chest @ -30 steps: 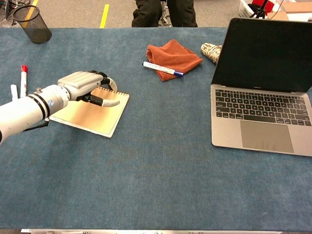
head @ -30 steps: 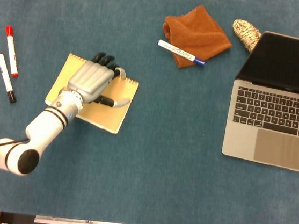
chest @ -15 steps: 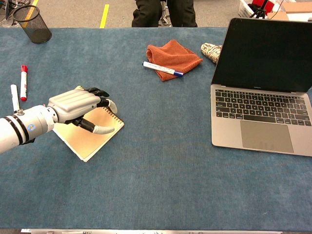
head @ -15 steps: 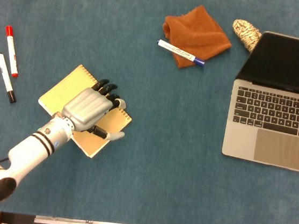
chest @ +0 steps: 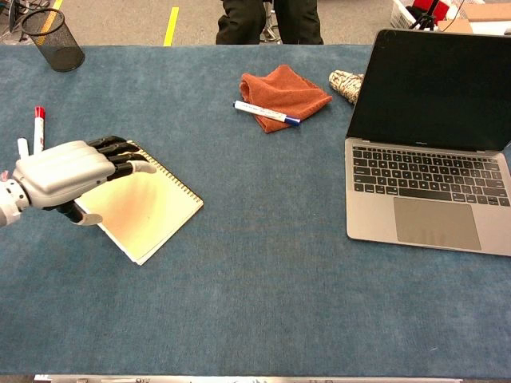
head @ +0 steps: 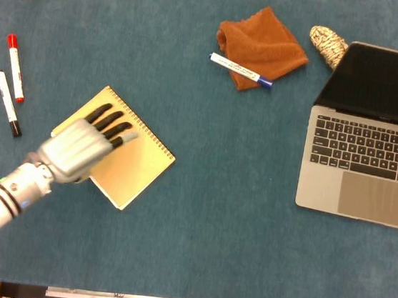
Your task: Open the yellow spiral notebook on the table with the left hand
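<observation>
While closed and flat, notebook (head: 129,159): yellow, spiral edge upper right.
Left hand (head: 77,146): fingers spread, over its left part.
Nearby: markers (head: 14,67), cloth (head: 262,47), laptop (head: 370,132).

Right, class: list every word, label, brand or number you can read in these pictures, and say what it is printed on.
None can be read.
Blue-capped marker: dark print on the barrel, too blurred.
Laptop: key legends too small.
Yellow notebook: cover shows no text.

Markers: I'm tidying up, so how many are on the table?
3: a red-capped one and a black-capped one at far left, a blue-capped one on the orange cloth.
</observation>
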Robot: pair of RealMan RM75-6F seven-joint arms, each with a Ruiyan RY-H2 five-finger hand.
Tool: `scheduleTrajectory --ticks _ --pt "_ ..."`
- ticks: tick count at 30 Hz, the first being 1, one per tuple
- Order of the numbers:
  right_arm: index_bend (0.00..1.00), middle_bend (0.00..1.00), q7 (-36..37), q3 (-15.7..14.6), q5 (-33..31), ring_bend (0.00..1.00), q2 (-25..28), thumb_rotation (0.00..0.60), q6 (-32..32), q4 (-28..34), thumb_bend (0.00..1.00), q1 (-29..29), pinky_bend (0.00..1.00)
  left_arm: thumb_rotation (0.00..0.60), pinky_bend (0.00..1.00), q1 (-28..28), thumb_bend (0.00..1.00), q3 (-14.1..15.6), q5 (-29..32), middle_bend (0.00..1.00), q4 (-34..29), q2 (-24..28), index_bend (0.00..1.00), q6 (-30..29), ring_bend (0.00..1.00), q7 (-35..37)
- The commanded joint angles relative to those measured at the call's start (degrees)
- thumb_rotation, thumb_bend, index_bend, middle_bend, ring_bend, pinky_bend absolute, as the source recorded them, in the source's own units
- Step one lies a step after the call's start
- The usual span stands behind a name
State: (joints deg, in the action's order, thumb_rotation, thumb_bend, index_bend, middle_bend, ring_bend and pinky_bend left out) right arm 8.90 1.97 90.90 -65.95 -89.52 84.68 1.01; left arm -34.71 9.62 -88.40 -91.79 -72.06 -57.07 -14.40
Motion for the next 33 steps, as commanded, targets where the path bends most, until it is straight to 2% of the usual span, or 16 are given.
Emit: scheduleTrajectory --ticks 1,16,27,33 --pt "0.16 0.21 -0.23 -0.01 0.16 0.1 0.02 0.6 0.14 0.23 0.19 0.19 0.18 0.6 0.0 0.86 0.17 1.17 -1.51 0.08 2.1 0.96 0.08 -0.09 0.0 1.28" --pt "0.16 0.21 -1.54 0.11 0.28 0.1 0.47 0.6 -0.19 1.5 0.19 0.39 0.18 0.6 0.0 3.05 0.17 1.95 -9.75 0.03 19.73 -4.5 0.04 -6.28 0.0 13.57" --pt "0.16 0.21 -3.64 -0.01 0.38 0.1 1.06 0.6 -0.52 3.46 0.19 0.2 0.18 0.6 0.0 3.56 0.17 1.34 -10.07 0.02 31.32 -9.29 0.04 -6.34 0.0 19.9" --pt "0.16 0.21 -4.6 -0.06 0.27 0.1 1.3 0.6 -0.41 4.34 0.19 0.16 0.18 0.6 0.0 3.62 0.17 0.74 -9.53 0.02 35.4 -11.17 0.04 -6.21 0.0 23.58"
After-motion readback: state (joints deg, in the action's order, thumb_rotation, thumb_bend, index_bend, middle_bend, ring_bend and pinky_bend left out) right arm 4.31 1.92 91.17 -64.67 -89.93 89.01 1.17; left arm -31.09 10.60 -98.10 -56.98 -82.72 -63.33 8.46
